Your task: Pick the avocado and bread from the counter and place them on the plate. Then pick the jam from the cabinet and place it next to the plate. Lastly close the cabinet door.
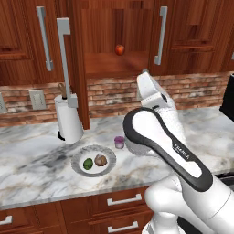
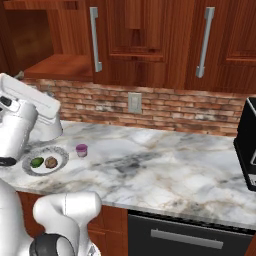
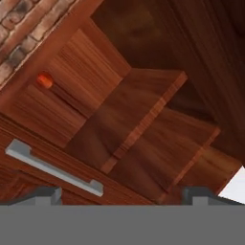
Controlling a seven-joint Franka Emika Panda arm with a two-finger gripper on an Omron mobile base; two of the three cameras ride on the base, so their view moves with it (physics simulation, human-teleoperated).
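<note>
The white plate (image 1: 78,167) (image 2: 31,169) lies on the marble counter (image 1: 36,151) (image 2: 150,160). On it sit the dark-green avocado (image 1: 87,163) (image 2: 37,162) and the brown bread (image 1: 100,160) (image 2: 51,162). The lilac jam (image 1: 119,142) (image 2: 81,150) stands on the counter just right of the plate. The cabinet (image 1: 114,64) (image 3: 134,119) is open, and its door (image 1: 78,68) stands swung out with a grey bar handle (image 1: 64,59). My gripper (image 3: 123,195) is raised above the counter and faces into the cabinet. It is open, with nothing between its fingertips (image 3: 45,195).
A red-orange round fruit (image 1: 119,49) (image 3: 44,80) rests on the cabinet shelf. A white paper-towel roll (image 1: 68,121) stands left of the plate, below the open door. A black appliance (image 2: 247,145) sits at the counter's right end. Closed doors flank the opening.
</note>
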